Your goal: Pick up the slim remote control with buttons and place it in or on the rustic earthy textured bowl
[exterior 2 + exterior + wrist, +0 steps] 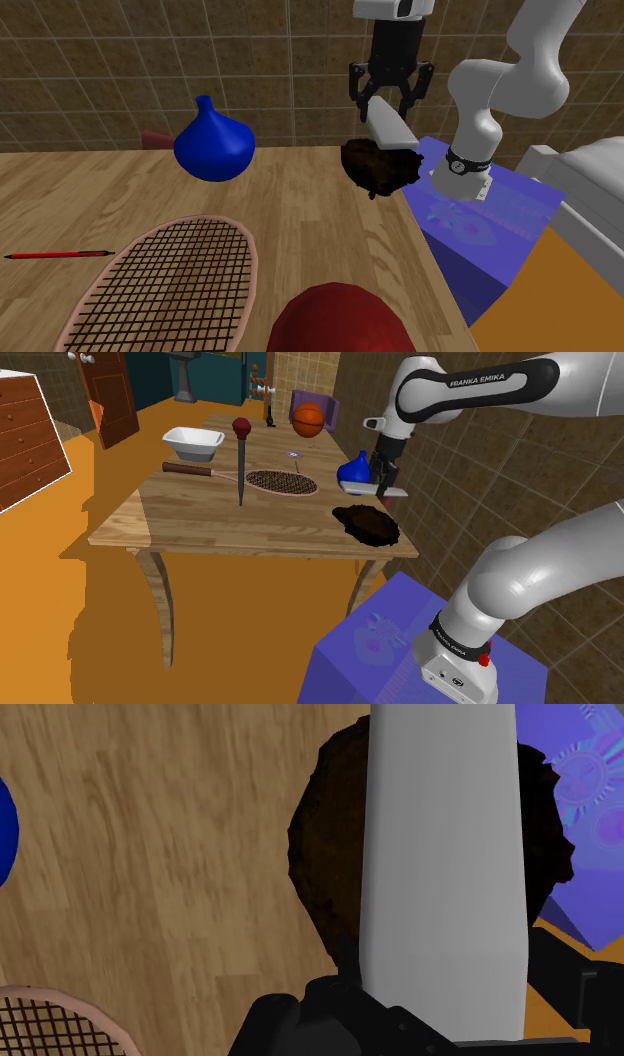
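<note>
**Currently: remote held above bowl, hazards of the drop**

Item 1. Gripper [390, 98], upper middle of the second exterior view: jaws clenched on the remote control [391, 128], a plain pale grey slab. It is caught near 1 end and the rest slants down toward the frame's right.

Item 2. Bowl [379, 167], dark brown and rough-edged, sits on the wooden table [200, 522] directly under the remote and apart from it. In the wrist view the remote [440, 874] lies across the bowl's dark mass [322, 874], its far end reaching past the rim.

Item 3. Stand [400, 644], the blue-violet box at the lower right of the shoulder view, lies just beyond the table edge beside the bowl.

Hazards, as judged:
- The remote looks long against the bowl. Released from this height, it may strike the rim, tip and slide out.
- The bowl is close to the table edge, so a bounced remote could fall onto the stand or the floor.
- The off-centre hold may let the slab swing on release and land askew.
- The blue vase [353, 471] stands near the bowl, so a sideways correction risks a knock.
</note>
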`<move>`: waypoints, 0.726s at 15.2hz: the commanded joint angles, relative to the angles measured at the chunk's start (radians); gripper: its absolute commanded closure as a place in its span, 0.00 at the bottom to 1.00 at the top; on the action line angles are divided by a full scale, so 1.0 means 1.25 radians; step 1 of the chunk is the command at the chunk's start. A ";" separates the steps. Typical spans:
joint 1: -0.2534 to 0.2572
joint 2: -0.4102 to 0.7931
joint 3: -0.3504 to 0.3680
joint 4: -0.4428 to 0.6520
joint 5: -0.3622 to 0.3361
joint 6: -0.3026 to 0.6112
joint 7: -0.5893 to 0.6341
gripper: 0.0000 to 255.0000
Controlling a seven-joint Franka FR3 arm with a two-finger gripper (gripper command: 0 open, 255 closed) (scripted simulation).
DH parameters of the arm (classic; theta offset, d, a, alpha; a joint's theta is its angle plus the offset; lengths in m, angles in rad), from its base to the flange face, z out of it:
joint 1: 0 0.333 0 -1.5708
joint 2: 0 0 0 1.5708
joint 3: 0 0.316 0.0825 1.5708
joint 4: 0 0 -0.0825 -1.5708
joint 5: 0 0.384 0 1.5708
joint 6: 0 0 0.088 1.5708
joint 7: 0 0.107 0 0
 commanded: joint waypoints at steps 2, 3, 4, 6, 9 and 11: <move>-0.005 -0.012 -0.005 -0.035 -0.005 0.023 -0.005 1.00; -0.005 -0.010 -0.006 -0.044 -0.006 0.034 -0.005 1.00; -0.005 -0.008 -0.007 -0.053 -0.006 0.045 -0.005 1.00; -0.005 -0.003 -0.009 -0.071 -0.007 0.068 -0.006 1.00; -0.006 0.007 -0.012 -0.097 -0.009 0.104 -0.006 1.00; -0.006 0.014 -0.014 -0.113 -0.010 0.127 -0.006 1.00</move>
